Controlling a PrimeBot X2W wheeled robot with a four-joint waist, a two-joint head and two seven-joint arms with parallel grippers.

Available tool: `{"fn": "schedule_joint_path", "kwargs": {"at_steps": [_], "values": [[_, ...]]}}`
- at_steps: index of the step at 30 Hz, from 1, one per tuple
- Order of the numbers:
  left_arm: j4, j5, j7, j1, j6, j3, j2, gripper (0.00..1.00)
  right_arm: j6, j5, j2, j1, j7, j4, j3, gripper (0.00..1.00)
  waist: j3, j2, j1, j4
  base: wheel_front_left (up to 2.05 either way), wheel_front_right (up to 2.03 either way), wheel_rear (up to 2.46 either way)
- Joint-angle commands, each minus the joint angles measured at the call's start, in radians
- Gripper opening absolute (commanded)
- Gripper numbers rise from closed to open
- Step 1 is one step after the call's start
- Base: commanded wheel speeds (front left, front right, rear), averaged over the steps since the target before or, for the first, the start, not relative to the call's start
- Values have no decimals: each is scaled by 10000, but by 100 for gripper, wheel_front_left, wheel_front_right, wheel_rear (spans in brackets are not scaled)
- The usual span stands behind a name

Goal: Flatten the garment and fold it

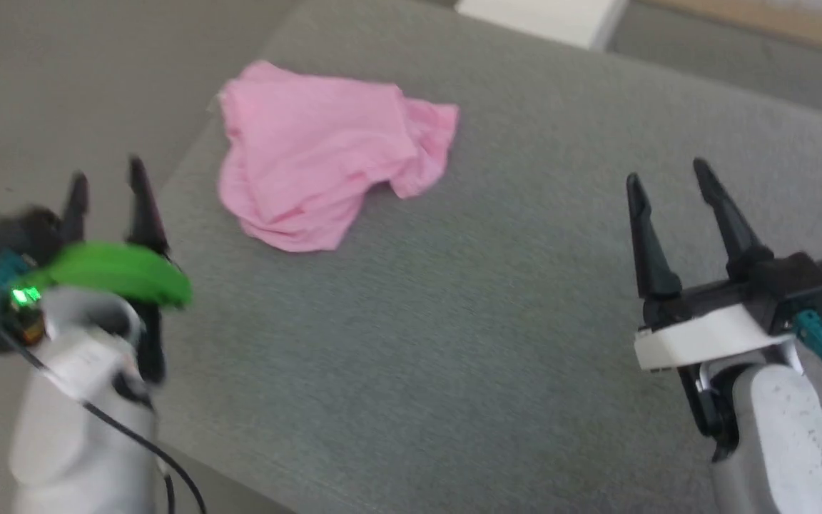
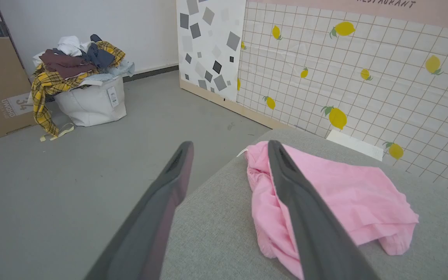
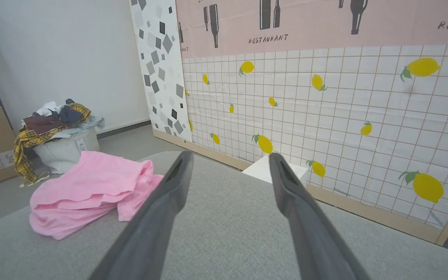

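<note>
Not begun, by the look of things: flattening and folding both left to do.

Head view, somewhat blurred: one garment [image 1: 325,153] crumpled far left on the worktop [image 1: 454,321]; two hands, left hand [image 1: 108,171] and right hand [image 1: 666,171], spread wide, holding nothing, short of it. Left wrist view: single heap near the corner, perhaps doubled over. Right wrist view: heap well apart; one laundry basket [image 3: 66,149] beyond.

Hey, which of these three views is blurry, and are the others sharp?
Head view: smeared throughout, worst at the left gripper; the garment has soft edges. Left wrist view: sharp, evenly lit, no glare. Right wrist view: also sharp and evenly lit.
</note>
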Motion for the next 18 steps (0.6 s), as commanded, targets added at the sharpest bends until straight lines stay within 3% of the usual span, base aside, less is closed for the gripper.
{"fn": "schedule_joint_path", "kwargs": {"at_steps": [1,4,10,17,18], "values": [[352,-661,376,-768,-248,353,146,100,-17,-23,-12,-350,-74,-18,34,100,2633,0,-1,-2239,0,0,0],[974,-1240,1246,-1397,-409,596,366,100,-17,62,-12,-672,-192,72,13,100,3260,0,-1,-2772,0,0,0],[1852,-2407,3180,-1963,-231,1139,514,100,-17,408,-12,-946,-403,389,-2,100,3985,0,-1,-3521,0,0,0],[2601,-2575,5975,-1244,220,604,738,100,-17,686,-12,-988,-506,836,54,100,3706,0,-1,-3750,0,0,0],[2552,-2625,6350,-1096,244,536,753,93,-17,705,-12,-994,-511,860,38,100,3586,0,-1,-3734,0,0,0]]}}
